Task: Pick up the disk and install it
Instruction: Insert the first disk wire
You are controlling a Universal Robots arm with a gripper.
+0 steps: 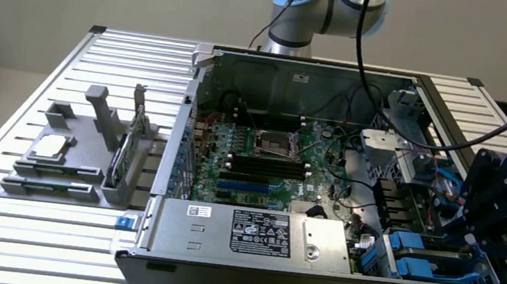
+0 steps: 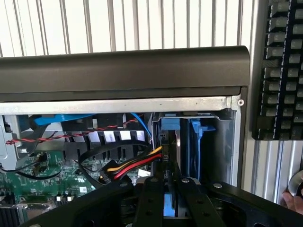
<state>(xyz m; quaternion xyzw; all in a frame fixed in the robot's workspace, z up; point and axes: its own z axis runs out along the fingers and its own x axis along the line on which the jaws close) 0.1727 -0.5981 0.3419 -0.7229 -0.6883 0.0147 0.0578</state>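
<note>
1. At the exterior view's left, a grey holder (image 1: 54,179) sits on the slatted metal surface (image 1: 3,229), carrying a flat silver square chip (image 1: 52,148) and a thin upright green circuit card (image 1: 124,150).
2. In the middle lies an open computer case (image 1: 323,190), its green motherboard (image 1: 261,164) exposed, with a silver power supply (image 1: 254,234) bearing a black label along the case's near edge.
3. At the exterior view's right, the black pincer (image 1: 481,241) reaches down into the near corner of the case, over the blue drive bays (image 1: 414,259).
4. The disk (image 2: 171,208) is in that corner: in the wrist view a blue carrier edge sits between the two black fingers (image 2: 152,198), which stand close together on either side of it, so the pincer is pinching the disk.
5. Just past the fingers, blue plastic bay parts (image 2: 182,132) stand upright inside the case wall, beside a bundle of red, yellow and black wires (image 2: 135,163).
6. Outside the case, a dark keyboard (image 2: 281,71) lies on the slats.
</note>
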